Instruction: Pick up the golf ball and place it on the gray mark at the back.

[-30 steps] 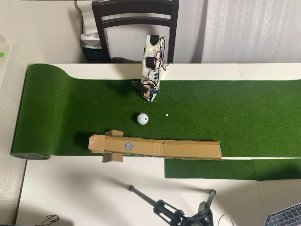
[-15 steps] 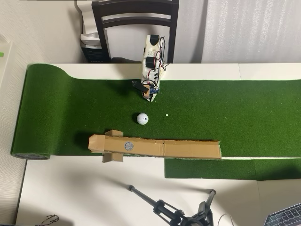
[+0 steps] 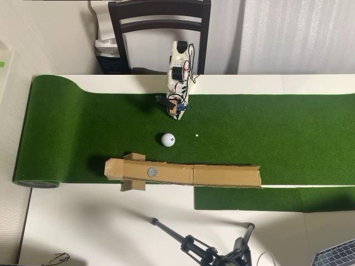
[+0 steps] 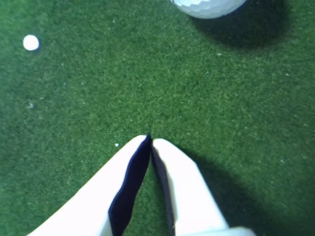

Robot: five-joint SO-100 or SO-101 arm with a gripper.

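- Resting on the green turf mat [image 3: 83, 127], the golf ball [image 3: 168, 139] sits free in the overhead view, a small dark print showing on its upper face.
- In the wrist view only the lower edge of the golf ball [image 4: 209, 7] shows at the top of the frame, with its shadow falling to the right on the turf.
- The pincer [image 4: 150, 140] has its two white fingers pressed together at the tips, holding nothing, pointed toward the ball but well apart from it.
- In the overhead view the pincer [image 3: 176, 113] hangs above the turf, just above the ball in the picture, at the end of the white arm [image 3: 179, 61] with its loose wires.
- The gray mark [image 3: 151, 172] lies on a long cardboard strip [image 3: 222, 175], near that strip's left end, below the ball in the overhead view and apart from it.
- A tiny white speck [image 3: 196, 134] lies on the turf just right of the ball; in the wrist view the same white speck [image 4: 31, 43] appears at upper left.
- The cardboard strip runs along the lower edge of the turf, beside the bare white tabletop [image 3: 100, 227].
- A dark chair [image 3: 160, 22] stands behind the arm, and a black tripod [image 3: 205, 252] lies across the tabletop at the bottom.
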